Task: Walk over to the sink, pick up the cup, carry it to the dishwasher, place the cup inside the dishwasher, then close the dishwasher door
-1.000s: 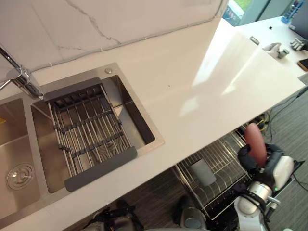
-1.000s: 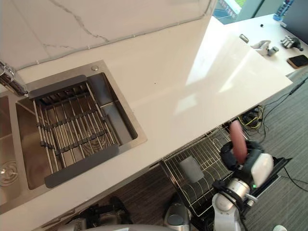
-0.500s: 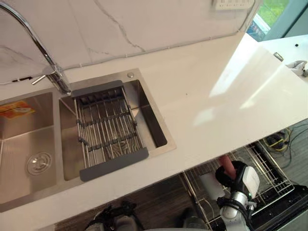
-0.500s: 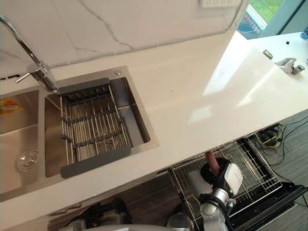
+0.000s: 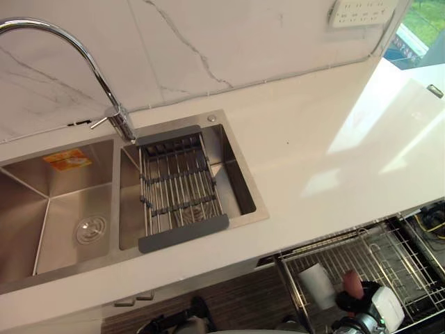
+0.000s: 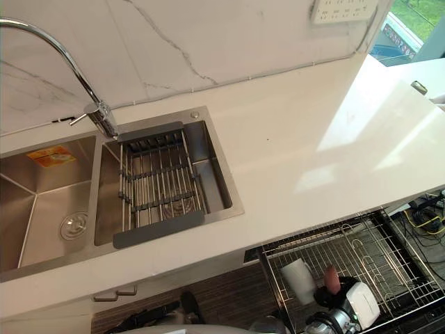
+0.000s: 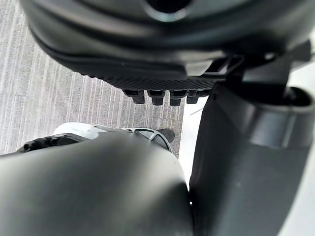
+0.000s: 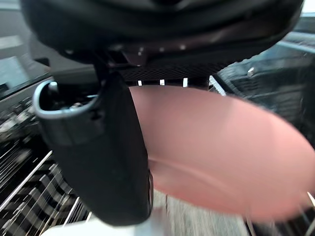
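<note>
One pink plate (image 8: pixel 221 152) clasped by right hand (image 8: pixel 113 147), wrist view, dishwasher rack (image 6: pixel 389 259) beneath, eye views.

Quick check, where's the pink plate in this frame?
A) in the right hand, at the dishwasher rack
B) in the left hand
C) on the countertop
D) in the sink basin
A: the pink plate is pinched in the right hand, over the pulled-out dishwasher rack.

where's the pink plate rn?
The pink plate is gripped in the right hand, low on the robot's right in the eye views, over the pulled-out dishwasher rack, just right of a white cup in it.
</note>
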You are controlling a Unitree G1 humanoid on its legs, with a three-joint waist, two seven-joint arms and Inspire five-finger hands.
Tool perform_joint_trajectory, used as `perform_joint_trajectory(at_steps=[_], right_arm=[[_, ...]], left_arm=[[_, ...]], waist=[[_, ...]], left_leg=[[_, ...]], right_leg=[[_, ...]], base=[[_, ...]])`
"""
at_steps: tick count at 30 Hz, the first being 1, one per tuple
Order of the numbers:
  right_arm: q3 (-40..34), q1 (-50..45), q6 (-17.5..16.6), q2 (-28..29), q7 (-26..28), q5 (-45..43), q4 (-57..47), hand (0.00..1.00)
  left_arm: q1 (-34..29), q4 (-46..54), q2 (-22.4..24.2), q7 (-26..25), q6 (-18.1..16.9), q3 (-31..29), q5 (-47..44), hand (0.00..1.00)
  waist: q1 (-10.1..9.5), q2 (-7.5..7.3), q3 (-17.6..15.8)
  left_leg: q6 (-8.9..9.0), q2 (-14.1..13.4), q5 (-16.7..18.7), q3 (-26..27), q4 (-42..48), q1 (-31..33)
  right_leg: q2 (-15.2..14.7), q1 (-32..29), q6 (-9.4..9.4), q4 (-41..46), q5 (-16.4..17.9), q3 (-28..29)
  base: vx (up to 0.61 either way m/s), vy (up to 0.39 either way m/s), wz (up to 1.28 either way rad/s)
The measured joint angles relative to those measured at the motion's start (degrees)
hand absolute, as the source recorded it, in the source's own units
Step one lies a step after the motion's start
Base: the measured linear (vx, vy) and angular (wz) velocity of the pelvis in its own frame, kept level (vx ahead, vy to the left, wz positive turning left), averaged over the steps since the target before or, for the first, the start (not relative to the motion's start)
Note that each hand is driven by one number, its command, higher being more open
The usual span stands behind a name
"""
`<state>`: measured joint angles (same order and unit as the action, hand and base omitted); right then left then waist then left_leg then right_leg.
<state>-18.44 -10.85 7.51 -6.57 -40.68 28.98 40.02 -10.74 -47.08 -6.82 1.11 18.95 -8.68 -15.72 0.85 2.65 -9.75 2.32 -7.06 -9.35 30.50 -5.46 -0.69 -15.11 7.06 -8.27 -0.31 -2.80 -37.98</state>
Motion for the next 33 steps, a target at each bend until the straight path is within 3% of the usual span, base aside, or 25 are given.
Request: perform_joint_trajectory(at_steps=[8, 15, 21, 26, 31, 33], right_arm=[[-3.85, 1.22, -1.82, 0.05, -1.07, -4.6, -2.09, 1.0], [-6.75, 0.55, -3.75, 0.14, -1.09, -4.74, -14.53, 1.0], [-10.4, 0.56, -6.58, 0.09, -1.08, -4.72, -24.7, 1.0], [-13.85, 0.7, -6.67, -0.21, -1.1, -5.83, -29.97, 1.0], [-18.7, 1.26, -6.67, -0.32, -2.54, -11.67, -32.77, 1.0], [-23.62, 1.35, -6.72, -0.36, -4.78, -18.46, -33.12, 1.0]], left_arm=[[-0.01, -0.22, 0.12, 0.89, 0.22, -0.02, 0.0, 1.0], [-0.54, -0.11, 1.39, 0.84, 0.83, -1.08, 1.22, 1.0], [-0.74, 0.07, 1.4, 0.82, 0.84, -1.18, 2.28, 1.0], [-1.31, 0.35, 1.58, 0.6, 1.5, -1.33, 2.31, 1.0], [-2.17, 0.67, 2.61, 0.44, 1.53, -3.28, 2.3, 1.0], [-2.73, 1.26, 2.7, 0.27, 1.54, -3.48, 2.27, 1.0]], waist=[[0.05, 0.4, 0.25], [0.21, 1.77, 1.13], [0.4, 1.72, 1.32], [0.98, 1.2, 1.98], [1.67, 1.07, 2.24], [1.97, 0.85, 2.36]], left_leg=[[0.06, 0.08, 0.05, 0.07, -0.01, -0.43], [0.44, -0.04, 0.48, 0.68, -0.01, -0.8], [0.47, -0.04, 0.68, 1.76, -0.01, -1.45], [0.48, -0.03, 0.69, 1.77, -0.03, -1.49], [0.5, -0.12, 0.74, 2.26, -0.05, -1.92], [0.51, -0.14, 0.75, 2.57, -0.06, -1.92]], right_leg=[[-0.03, 0.28, -0.07, -0.2, 0.05, 0.05], [0.06, 0.26, -0.1, -0.39, 0.07, 0.67], [0.06, 0.26, -0.16, -0.53, 0.0, 1.78], [0.04, 0.21, -0.15, -0.52, 0.01, 1.9], [0.04, 0.18, -0.08, -0.48, 0.05, 2.57], [0.04, -0.09, -0.05, -0.47, 0.04, 2.98]], base=[[0.0, 0.0, 0.0], [0.0, -0.002, -0.04], [0.02, -0.004, -0.09], [0.0, 0.0, 0.0], [-0.02, 0.0, -0.05], [-0.02, 0.0, -0.07]])
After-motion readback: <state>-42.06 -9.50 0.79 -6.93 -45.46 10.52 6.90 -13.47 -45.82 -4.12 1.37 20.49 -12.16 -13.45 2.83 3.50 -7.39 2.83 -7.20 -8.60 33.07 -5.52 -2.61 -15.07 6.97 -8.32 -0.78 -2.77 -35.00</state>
